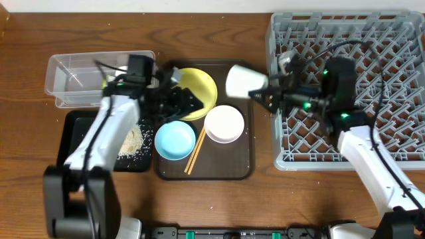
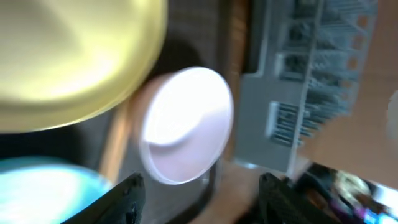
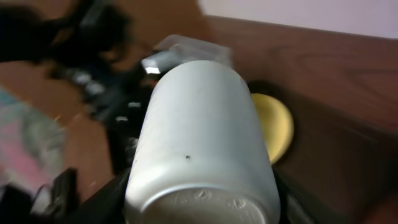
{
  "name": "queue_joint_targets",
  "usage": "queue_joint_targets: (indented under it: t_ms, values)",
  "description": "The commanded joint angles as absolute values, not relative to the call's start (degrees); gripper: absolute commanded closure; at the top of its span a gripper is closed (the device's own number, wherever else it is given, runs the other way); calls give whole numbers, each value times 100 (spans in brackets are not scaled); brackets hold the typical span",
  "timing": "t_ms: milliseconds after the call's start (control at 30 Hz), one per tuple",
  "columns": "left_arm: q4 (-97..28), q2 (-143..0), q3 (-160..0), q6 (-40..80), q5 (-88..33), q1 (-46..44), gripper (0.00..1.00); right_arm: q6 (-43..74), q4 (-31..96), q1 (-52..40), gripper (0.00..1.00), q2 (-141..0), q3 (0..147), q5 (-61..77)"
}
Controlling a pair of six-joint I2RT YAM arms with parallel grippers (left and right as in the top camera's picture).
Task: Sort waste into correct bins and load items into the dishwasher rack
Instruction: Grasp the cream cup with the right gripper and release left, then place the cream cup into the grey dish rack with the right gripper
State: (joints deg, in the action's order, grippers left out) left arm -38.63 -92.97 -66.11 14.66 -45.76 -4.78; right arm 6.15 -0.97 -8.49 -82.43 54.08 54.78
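My right gripper (image 1: pixel 263 95) is shut on the small white cup (image 1: pixel 244 81), holding it on its side above the brown tray's right edge, next to the grey dishwasher rack (image 1: pixel 385 40). The cup fills the right wrist view (image 3: pixel 199 124). My left gripper (image 1: pixel 189 103) hangs open and empty over the yellow plate's (image 1: pixel 202 86) near edge. The left wrist view shows its jaws (image 2: pixel 202 193) apart above the white bowl (image 2: pixel 186 124). The white bowl (image 1: pixel 224 124), light blue bowl (image 1: pixel 174 140) and chopsticks (image 1: pixel 194 151) lie on the tray. Rice scraps (image 1: pixel 133 141) lie in the black tray (image 1: pixel 73 133). The wrapper and tissue are not visible.
The clear plastic box (image 1: pixel 73 79) stands at the back left, behind the black tray. The dark brown serving tray (image 1: pixel 239 169) holds the dishes in the middle. The rack takes up the right side of the table.
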Motion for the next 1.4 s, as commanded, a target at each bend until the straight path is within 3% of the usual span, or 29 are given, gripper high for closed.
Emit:
queue_joint_targets:
  t_ms: [0, 333, 633, 1000, 1367]
  values:
    - [-4119, -8667, -6663, 1090, -3636, -285, 39, 764, 320, -770, 99, -8160, 6053, 4615]
    - [-4473, -7918, -6663, 987, -2882, -167, 38, 204, 2799, -716, 99, -8217, 7817, 1057]
    - [-4565, -7931, -6661, 987, -2884, -167, 38, 701, 5068, -226, 99, -8241, 8095, -808]
    - [-4626, -7931, -6661, 989, -2884, -167, 38, 875, 6449, 1090, 99, -8361, 8060, -617]
    - [-4626, -7931, -6661, 989, -2884, -167, 38, 858, 6748, 1236, 99, -9006, 7730, -362]
